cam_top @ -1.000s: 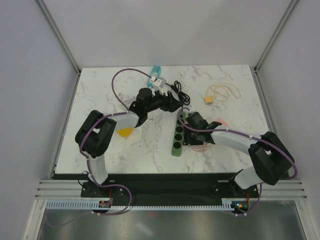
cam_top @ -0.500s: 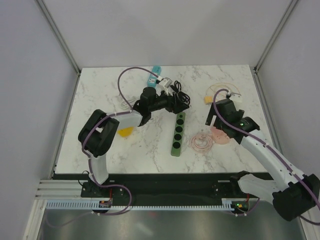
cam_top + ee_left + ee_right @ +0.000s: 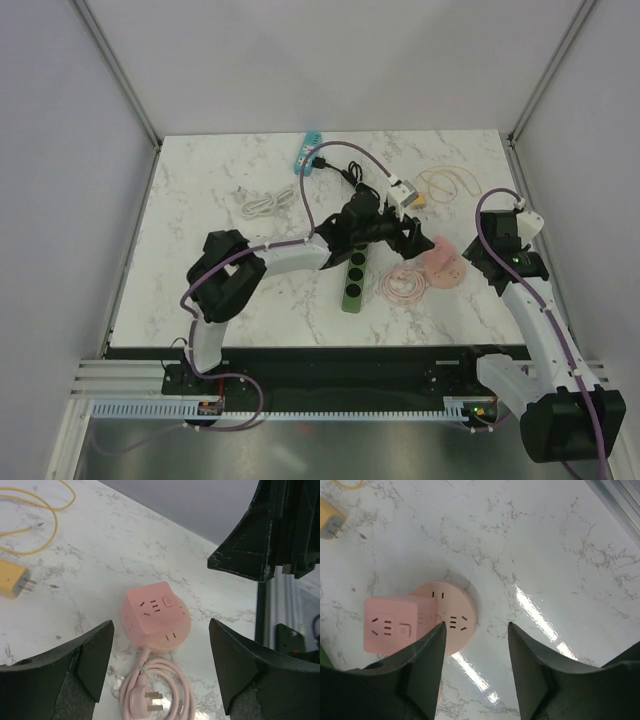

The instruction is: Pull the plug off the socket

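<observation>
A pink socket block [image 3: 155, 612], a cube on a round base, sits on the marble right of centre and also shows in the top view [image 3: 445, 266] and the right wrist view [image 3: 420, 622]. No plug sits in its visible slots. Its pink plug [image 3: 145, 700] lies loose on its coiled pink cable [image 3: 402, 285] in front of it. My left gripper [image 3: 160, 665] is open and empty, hovering just short of the socket [image 3: 420, 243]. My right gripper [image 3: 477, 650] is open and empty, to the right of the socket [image 3: 485, 268].
A green power strip [image 3: 355, 272] lies at centre, under the left arm. A yellow plug [image 3: 418, 201] with a yellow cable [image 3: 450, 183] lies at the back right. A white cable [image 3: 258, 203], a black cable [image 3: 352, 176] and a blue item [image 3: 308, 150] lie at the back.
My left arm swung right from the back centre to over the pink socket. My right arm pulled back from the green strip to the right edge of the table.
</observation>
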`<state>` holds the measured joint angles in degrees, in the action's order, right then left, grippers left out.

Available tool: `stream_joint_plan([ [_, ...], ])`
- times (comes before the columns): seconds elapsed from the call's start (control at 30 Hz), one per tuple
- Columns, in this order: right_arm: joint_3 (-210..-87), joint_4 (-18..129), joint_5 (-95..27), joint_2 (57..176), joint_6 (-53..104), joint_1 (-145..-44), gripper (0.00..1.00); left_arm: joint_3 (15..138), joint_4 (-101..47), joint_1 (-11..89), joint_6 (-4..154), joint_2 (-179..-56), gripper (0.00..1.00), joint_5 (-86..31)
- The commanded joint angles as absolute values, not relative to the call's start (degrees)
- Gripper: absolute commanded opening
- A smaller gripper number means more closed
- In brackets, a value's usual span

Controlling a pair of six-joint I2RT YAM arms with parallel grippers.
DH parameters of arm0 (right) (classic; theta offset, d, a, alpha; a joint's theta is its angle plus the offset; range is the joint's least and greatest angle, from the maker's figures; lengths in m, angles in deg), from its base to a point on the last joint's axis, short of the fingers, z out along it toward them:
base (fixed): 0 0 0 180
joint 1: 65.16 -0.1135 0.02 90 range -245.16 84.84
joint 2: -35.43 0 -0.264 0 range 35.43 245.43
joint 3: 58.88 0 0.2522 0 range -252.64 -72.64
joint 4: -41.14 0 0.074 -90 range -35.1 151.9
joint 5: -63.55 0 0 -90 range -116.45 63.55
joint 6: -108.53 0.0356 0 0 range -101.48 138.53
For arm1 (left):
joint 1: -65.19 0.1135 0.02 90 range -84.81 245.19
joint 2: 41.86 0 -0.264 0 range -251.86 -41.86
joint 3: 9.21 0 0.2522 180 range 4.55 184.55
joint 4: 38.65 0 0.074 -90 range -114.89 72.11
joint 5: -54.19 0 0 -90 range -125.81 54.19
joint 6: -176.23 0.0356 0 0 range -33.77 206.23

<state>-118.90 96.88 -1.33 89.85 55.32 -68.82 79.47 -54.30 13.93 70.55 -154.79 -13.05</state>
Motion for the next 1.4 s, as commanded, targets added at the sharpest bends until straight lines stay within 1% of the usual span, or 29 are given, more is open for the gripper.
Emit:
stream_joint_plan([
  [0.0,-116.07,93.85,-4.91,89.84,55.97,-65.52,0.57,85.40,-47.31,8.79,81.28,-158.22,0.85,-24.98],
  [0.03,-115.45,93.40,-6.66,89.66,55.71,-62.47,0.57,87.24,-45.73,7.90,82.18,-159.01,0.88,-29.00],
  [0.1,-113.69,92.00,-8.86,89.49,54.74,-60.17,0.56,88.74,-44.49,5.62,84.46,-160.94,0.91,-32.28],
  [0.13,-113.34,91.56,-9.92,89.40,54.30,-58.24,0.56,89.45,-44.05,5.08,85.08,-161.48,0.94,-33.51],
  [0.23,-112.37,90.76,-12.39,89.31,53.51,-56.29,0.57,91.91,-42.64,3.50,85.88,-163.58,0.96,-37.29],
  [0.43,-111.84,89.97,-13.27,89.22,53.42,-55.59,0.58,97.97,-38.16,2.00,86.14,-168.15,0.97,-41.16],
  [0.63,-110.78,88.13,-15.81,90.19,53.33,-55.14,0.59,100.17,-37.10,1.56,86.14,-170.36,0.97,-45.30],
  [0.7,-110.34,87.34,-16.34,90.63,53.24,-55.14,0.60,100.88,-36.67,1.65,86.14,-171.14,0.97,-44.52],
  [0.8,-109.99,86.37,-17.48,91.51,52.98,-55.06,0.61,102.72,-34.65,1.73,86.05,-172.64,0.93,-41.18],
  [0.87,-109.73,85.15,-19.67,92.64,52.37,-55.06,0.65,103.43,-34.03,1.74,85.97,-173.43,0.85,-37.40],
  [0.9,-109.73,84.96,-20.47,92.65,52.28,-55.06,0.66,103.60,-34.03,1.65,85.88,-173.69,0.85,-36.52],
  [0.93,-109.73,84.61,-22.30,93.61,52.19,-55.14,0.66,104.04,-34.03,1.65,85.88,-173.87,0.78,-34.77],
  [1.0,-109.55,83.82,-24.16,94.93,51.84,-55.14,0.69,104.39,-34.11,1.73,85.88,-174.40,0.71,-33.88],
  [1.03,-109.38,83.64,-25.04,95.20,51.66,-55.14,0.70,104.48,-34.12,1.91,85.96,-174.49,0.57,-33.01],
  [1.07,-109.12,83.29,-26.26,95.46,51.49,-55.14,0.71,104.40,-34.12,2.26,85.97,-174.40,0.50,-32.56],
  [1.1,-109.03,83.20,-26.36,95.55,51.05,-55.06,0.72,104.31,-34.12,2.44,85.79,-173.97,0.32,-32.12],
  [1.23,-108.67,82.94,-29.00,94.33,49.82,-55.14,0.75,101.95,-34.29,4.72,84.04,-171.69,0.02,-27.39],
  [1.37,-108.32,83.03,-30.84,93.36,49.11,-55.14,0.77,97.81,-36.92,8.84,81.06,-168.34,0.02,-22.11],
])
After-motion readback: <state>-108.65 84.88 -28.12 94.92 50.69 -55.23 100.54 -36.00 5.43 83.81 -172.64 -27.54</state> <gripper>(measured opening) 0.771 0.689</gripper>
